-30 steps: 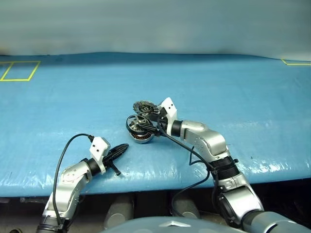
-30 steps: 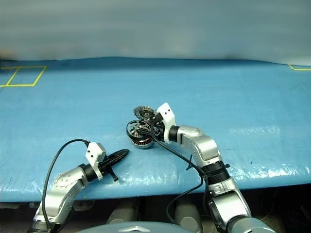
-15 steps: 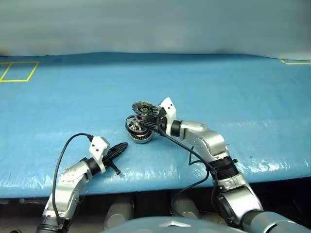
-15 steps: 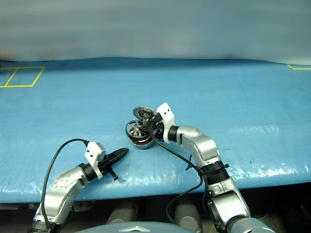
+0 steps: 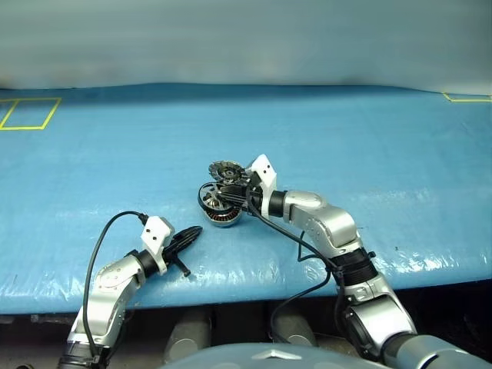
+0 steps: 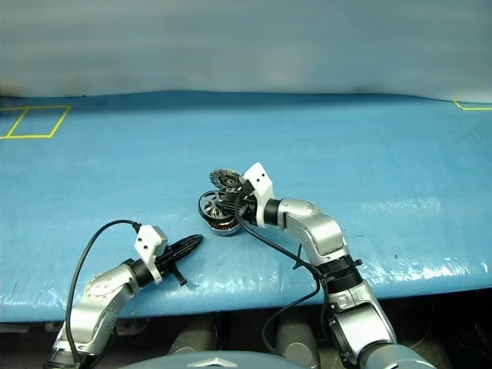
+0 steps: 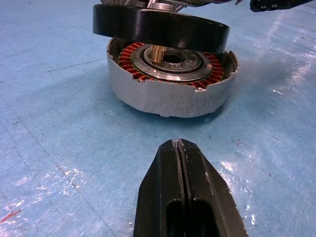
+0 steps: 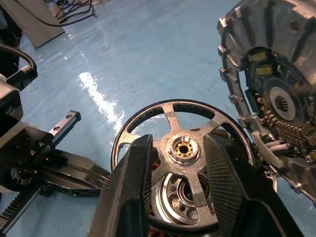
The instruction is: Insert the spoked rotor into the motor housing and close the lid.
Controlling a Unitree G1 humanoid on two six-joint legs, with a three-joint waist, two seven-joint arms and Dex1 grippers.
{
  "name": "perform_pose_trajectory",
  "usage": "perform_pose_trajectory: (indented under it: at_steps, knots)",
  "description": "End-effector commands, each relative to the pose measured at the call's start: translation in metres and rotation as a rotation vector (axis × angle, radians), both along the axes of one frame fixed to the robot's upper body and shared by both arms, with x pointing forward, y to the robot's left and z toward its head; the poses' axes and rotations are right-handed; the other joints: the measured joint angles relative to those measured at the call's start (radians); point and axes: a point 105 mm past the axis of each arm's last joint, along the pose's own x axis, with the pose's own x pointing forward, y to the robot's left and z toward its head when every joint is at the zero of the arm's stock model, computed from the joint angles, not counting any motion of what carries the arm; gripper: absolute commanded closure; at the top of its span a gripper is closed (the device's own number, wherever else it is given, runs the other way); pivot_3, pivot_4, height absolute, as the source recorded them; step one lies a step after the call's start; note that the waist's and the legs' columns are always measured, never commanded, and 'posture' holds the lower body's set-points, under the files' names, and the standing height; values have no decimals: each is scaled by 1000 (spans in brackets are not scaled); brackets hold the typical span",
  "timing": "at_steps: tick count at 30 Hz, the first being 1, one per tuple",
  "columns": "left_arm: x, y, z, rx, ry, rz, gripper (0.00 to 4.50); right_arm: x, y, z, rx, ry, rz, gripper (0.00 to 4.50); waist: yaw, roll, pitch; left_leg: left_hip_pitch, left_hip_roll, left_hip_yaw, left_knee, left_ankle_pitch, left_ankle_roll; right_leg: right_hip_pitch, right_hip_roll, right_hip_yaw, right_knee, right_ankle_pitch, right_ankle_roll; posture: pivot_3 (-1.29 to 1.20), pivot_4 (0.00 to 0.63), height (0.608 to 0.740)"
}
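The rotor (image 8: pixel 185 148), between the still-closing fingers of the right end effector (image 8: pixel 177 163) and tilted over the housing (image 7: pixel 170 86) on the bench (image 5: pixel 369 154), should be levelled and centred before release, the left end effector (image 7: pixel 178 148) being pressed together nearby.

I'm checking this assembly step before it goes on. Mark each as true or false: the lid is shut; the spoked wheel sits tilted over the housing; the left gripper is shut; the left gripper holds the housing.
The lid is shut: false, it stands open, inner face showing.
The spoked wheel sits tilted over the housing: true.
The left gripper is shut: true.
The left gripper holds the housing: false, it rests apart from it on the blue table.
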Motion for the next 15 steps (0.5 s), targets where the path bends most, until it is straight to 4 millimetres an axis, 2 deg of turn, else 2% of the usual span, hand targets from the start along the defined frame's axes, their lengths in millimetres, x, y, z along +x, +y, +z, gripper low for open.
perform_pose_trajectory:
  at_steps: [1,11,14,15]
  knots:
    - [1,-2,9,-6,-47,-4,4500,3,4,9,19,-43,-2,2898,0,0,0,0,0,0,0,0,0,0,0,0,0,0,0,0,150,740]
    - [0,0,8,2,-48,9,4500,3,6,4,2,-33,0,2898,0,0,0,0,0,0,0,0,0,0,0,0,0,0,0,0,150,740]
    - [0,0,8,3,-49,11,4500,3,6,4,4,-31,-1,3492,0,0,0,0,0,0,0,0,0,0,0,0,0,0,0,0,150,740]
    - [0,0,8,3,-48,11,4500,3,6,5,8,-32,0,3856,0,0,0,0,0,0,0,0,0,0,0,0,0,0,0,0,150,740]
